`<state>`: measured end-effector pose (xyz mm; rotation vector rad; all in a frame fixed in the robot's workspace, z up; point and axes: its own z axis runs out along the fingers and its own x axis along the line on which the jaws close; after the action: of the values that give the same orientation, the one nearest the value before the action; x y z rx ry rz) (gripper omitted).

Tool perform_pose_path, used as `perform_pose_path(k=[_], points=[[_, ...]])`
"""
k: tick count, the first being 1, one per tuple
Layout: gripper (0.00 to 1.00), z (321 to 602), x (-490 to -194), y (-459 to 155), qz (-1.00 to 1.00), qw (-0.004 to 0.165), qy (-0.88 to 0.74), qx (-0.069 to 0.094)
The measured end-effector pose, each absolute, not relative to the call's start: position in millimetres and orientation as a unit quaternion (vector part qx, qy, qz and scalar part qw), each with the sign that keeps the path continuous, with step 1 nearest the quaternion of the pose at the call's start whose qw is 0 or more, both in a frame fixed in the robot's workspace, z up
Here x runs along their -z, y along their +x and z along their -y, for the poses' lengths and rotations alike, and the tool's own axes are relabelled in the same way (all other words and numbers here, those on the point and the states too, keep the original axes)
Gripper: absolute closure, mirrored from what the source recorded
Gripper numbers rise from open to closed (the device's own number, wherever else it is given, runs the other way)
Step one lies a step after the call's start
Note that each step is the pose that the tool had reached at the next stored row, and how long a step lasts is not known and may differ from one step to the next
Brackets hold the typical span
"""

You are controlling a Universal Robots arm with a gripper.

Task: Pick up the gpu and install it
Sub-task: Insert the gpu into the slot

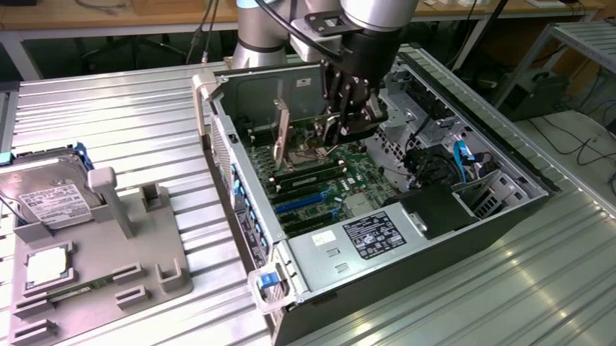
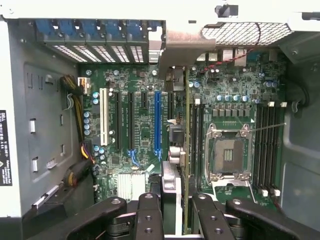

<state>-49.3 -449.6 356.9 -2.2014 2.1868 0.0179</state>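
Note:
My gripper (image 1: 345,130) hangs inside the open computer case (image 1: 510,180), shut on the gpu. From the exterior view the gpu's pale metal bracket (image 1: 282,135) stands upright toward the case's rear wall, above the motherboard. The wrist view looks down the gpu (image 2: 186,125) edge-on. It is a thin green board edge running from between my two black fingers (image 2: 149,215) to its silver bracket (image 2: 187,47) at the rear slot openings. My gripper (image 2: 176,200) holds the card on edge over the motherboard, between the long blue slot (image 2: 157,120) and the processor socket (image 2: 227,155).
A grey holder tray (image 1: 106,245) on the exterior view's left carries a silver hard drive (image 1: 53,194) and a slim green memory stick (image 1: 82,290). Inside the case, the power supply (image 1: 371,234), cables (image 1: 452,162) and the drive cage (image 1: 486,194) crowd the side away from the slots.

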Motion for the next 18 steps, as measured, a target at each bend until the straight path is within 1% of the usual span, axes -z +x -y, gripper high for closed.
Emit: perform_pose_path(k=[18], points=[[0.72, 450, -327, -61, -0.714, 0.019, -0.700, -0.005]])
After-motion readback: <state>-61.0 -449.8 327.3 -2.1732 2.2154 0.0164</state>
